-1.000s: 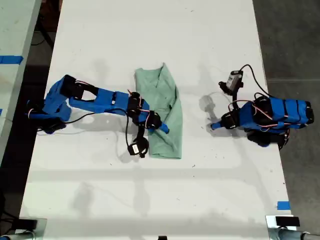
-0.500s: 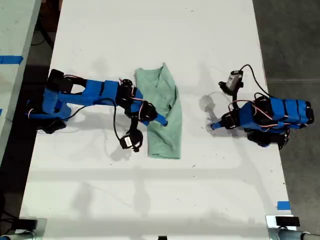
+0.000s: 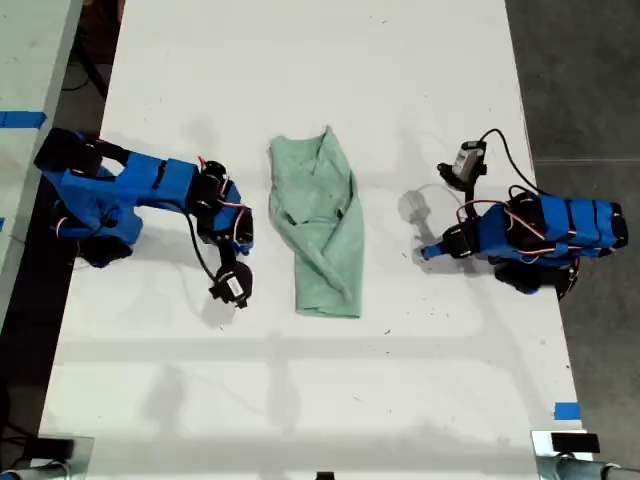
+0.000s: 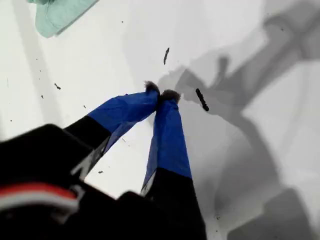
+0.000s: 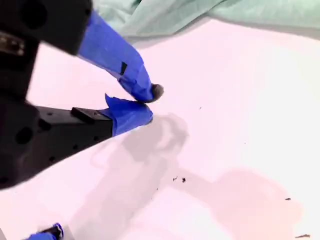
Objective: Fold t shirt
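T shirt (image 3: 320, 228): pale mint green, wrinkled, laid lengthwise near the middle of the white table (image 3: 300, 80), folded into a narrow strip. No contact with either arm.

My first gripper (image 4: 161, 94): blue-taped tips pressed together, nothing between them, held over bare table.

My second gripper (image 5: 150, 104): tips nearly together, nothing clamped, the t shirt's edge seen near it.

I am looking at a white worktop (image 3: 320, 80) running the length of the exterior view. The t shirt (image 3: 320, 225) is lying on it near the middle, folded into a long, wrinkled strip. Small dark specks are dotting the surface, and blue tape (image 3: 566, 410) is sitting at the exterior view's lower right edge.
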{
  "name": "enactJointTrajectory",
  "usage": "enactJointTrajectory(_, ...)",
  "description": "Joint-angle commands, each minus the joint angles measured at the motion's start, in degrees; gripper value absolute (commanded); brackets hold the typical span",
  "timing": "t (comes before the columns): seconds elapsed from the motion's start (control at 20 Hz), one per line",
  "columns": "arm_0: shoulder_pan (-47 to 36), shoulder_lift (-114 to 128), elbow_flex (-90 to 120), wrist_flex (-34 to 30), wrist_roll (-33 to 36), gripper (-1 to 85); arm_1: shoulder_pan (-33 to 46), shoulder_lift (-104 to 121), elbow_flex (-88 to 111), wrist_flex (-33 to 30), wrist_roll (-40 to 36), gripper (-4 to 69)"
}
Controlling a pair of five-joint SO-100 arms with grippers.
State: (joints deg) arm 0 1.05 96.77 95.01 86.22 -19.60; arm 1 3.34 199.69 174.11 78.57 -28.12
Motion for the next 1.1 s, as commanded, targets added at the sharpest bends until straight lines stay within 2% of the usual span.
enactJointTrajectory(0.0,1.05,12.57,7.73,-0.44,-5.98,-0.1,-0.18,0.79,2.99,0.00,-0.88,2.5)
enactJointTrajectory(0.15,0.09,32.87,22.59,-3.52,-7.03,-0.1,-0.09,0.79,2.99,-0.09,-0.79,2.6)
enactJointTrajectory(0.25,-1.32,49.04,36.83,-9.14,-6.77,-0.1,0.09,0.79,2.99,-0.09,-0.79,2.7)
enactJointTrajectory(0.35,-3.25,58.54,51.06,-18.54,-3.69,-0.1,0.18,0.79,3.08,-0.09,-0.79,2.8)
enactJointTrajectory(0.5,-6.94,61.17,67.76,-36.74,6.24,-0.1,0.18,0.79,3.08,-0.09,-0.79,2.9)
enactJointTrajectory(0.55,-7.65,62.84,71.37,-40.34,7.47,-0.1,0.26,0.79,3.08,-0.09,-0.79,2.9)
enactJointTrajectory(0.7,-11.07,70.05,79.37,-43.07,11.43,-0.2,0.26,0.79,3.08,-0.09,-0.79,2.9)
enactJointTrajectory(0.8,-12.48,79.98,85.61,-42.01,12.92,-0.2,0.26,0.79,3.08,-0.09,-0.70,2.9)
enactJointTrajectory(0.85,-12.22,92.20,88.95,-36.74,12.39,-0.2,0.18,0.79,3.08,-0.09,-0.70,2.8)
enactJointTrajectory(0.9,-12.66,104.68,89.38,-25.31,9.58,-0.2,0.18,0.79,3.08,-0.09,-0.62,2.8)
enactJointTrajectory(0.95,-14.50,108.28,89.38,-23.55,13.36,-0.2,0.09,0.79,3.08,-0.18,-0.62,2.6)
enactJointTrajectory(1.05,-18.28,107.31,89.47,-23.82,13.27,-0.2,0.09,0.88,3.08,-0.18,-0.53,2.6)
